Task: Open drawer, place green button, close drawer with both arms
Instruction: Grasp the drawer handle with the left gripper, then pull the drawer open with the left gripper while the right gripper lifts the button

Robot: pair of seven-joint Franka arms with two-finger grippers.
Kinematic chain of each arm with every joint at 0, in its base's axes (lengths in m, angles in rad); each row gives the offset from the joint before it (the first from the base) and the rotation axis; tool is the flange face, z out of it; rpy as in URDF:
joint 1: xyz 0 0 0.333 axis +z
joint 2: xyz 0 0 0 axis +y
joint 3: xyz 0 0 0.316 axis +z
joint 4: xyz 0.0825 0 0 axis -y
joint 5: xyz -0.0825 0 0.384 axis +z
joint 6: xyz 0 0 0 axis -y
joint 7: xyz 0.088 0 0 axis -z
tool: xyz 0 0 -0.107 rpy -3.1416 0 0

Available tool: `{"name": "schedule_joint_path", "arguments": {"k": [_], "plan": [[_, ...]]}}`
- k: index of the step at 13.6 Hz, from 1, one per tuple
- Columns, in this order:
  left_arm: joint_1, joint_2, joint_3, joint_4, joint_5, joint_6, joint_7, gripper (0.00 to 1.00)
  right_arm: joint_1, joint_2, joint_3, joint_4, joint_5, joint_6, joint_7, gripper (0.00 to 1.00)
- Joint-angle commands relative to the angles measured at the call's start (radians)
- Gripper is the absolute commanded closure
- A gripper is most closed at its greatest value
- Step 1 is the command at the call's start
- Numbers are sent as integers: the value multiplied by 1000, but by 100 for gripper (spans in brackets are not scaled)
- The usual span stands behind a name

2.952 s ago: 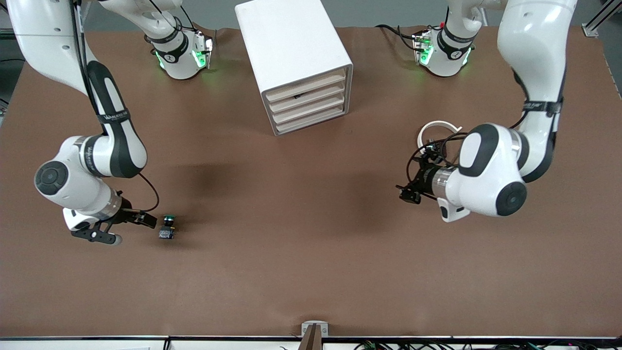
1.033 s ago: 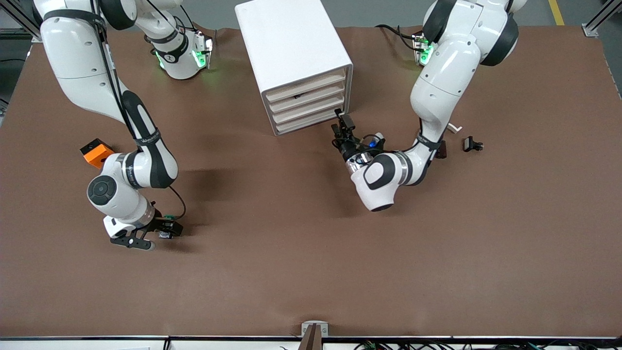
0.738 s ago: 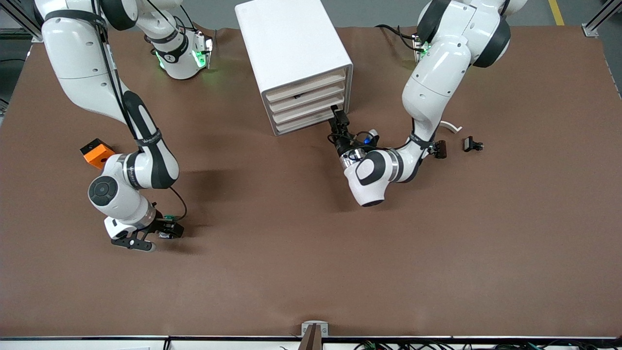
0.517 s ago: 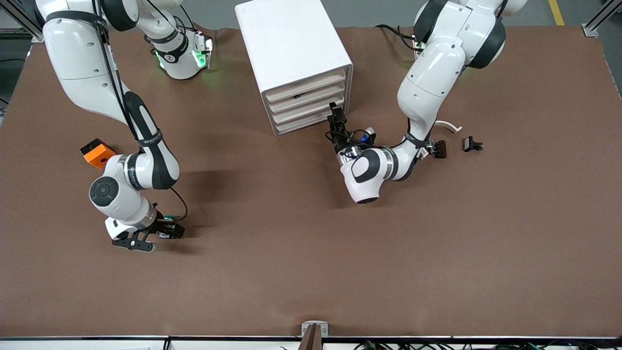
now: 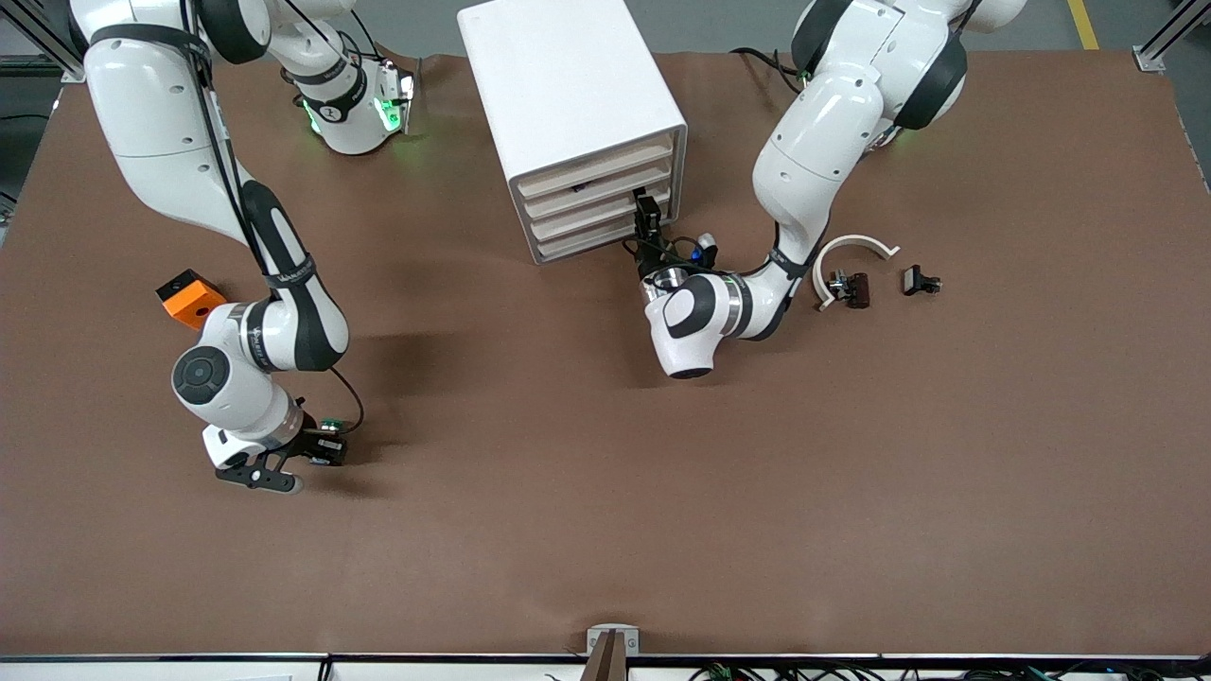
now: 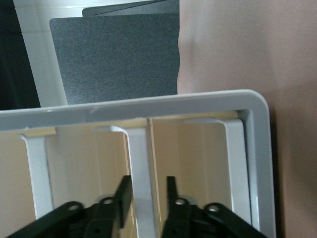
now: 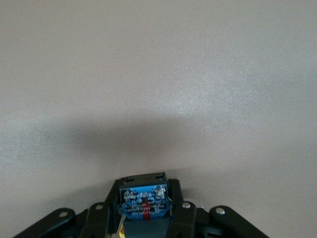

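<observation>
The white cabinet (image 5: pixel 577 104) stands at the robots' edge of the table, all of its cream-fronted drawers pushed in. My left gripper (image 5: pixel 646 214) is at the third drawer (image 5: pixel 596 213) down. In the left wrist view its fingers (image 6: pixel 124 196) are still apart, closing on that drawer's white front lip (image 6: pixel 140 163). Toward the right arm's end of the table, low over the mat, my right gripper (image 5: pixel 326 448) is shut on the button (image 5: pixel 329 426). The right wrist view shows the button's blue base (image 7: pixel 143 201) between the right gripper's (image 7: pixel 143 196) two black fingers.
An orange cube (image 5: pixel 189 296) sits on the mat by the right arm's forearm. Toward the left arm's end of the table lie a white arc (image 5: pixel 856 248) and two small black clips (image 5: pixel 849 287) (image 5: pixel 920 280). The mat nearer the front camera is bare brown.
The left arm swung in and brought its gripper onto the third drawer's front, and its fingers began to close. The right gripper closed on the button.
</observation>
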State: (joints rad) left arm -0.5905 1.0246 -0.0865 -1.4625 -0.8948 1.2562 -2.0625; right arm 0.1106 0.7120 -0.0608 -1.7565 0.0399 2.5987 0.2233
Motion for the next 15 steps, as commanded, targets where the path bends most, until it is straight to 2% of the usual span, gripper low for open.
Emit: {"name": "schedule_joint_path", "arguments": {"k": [1, 5, 10, 15], "plan": [[3, -1, 1, 1, 13, -21, -5, 100, 3, 4, -1, 15, 14, -20, 22, 100], [12, -1, 1, 1, 13, -21, -1, 100, 21, -35, -1, 43, 14, -167, 97, 100], [31, 0, 4, 4, 11, -20, -1, 100, 129, -112, -1, 37, 14, -249, 374, 100], [142, -1, 7, 8, -33, -20, -13, 100, 236, -181, -2, 32, 12, -334, 603, 100]]}}
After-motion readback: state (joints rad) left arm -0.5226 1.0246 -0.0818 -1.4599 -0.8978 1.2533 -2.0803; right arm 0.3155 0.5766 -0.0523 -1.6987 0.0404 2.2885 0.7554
